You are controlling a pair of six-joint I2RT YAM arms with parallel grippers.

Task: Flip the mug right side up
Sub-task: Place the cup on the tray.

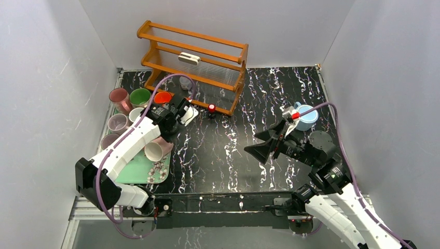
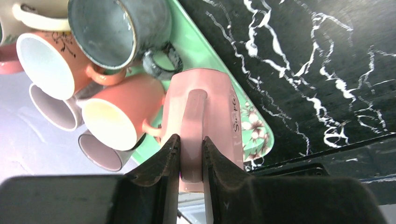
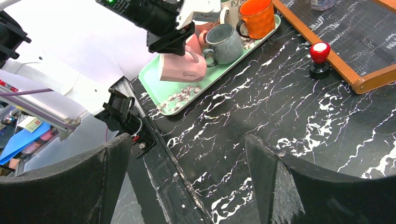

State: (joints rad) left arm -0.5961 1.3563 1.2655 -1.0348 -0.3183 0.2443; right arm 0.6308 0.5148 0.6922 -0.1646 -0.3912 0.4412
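My left fingers [image 2: 163, 172] clenched on handle [image 2: 192, 121] of pink mug [image 2: 219, 102]; mug on side over green tray [image 2: 205, 51]. My right fingers [image 3: 299, 186] spread wide above worktop [image 3: 289, 112].

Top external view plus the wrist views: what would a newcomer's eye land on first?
First, the left gripper pinching the handle of a pink mug, which lies on its side at the near end of a green tray. The tray is crowded with other mugs on the table's left. Next come the orange wooden rack at the back and the right gripper, wide open above the black marbled table and holding nothing.
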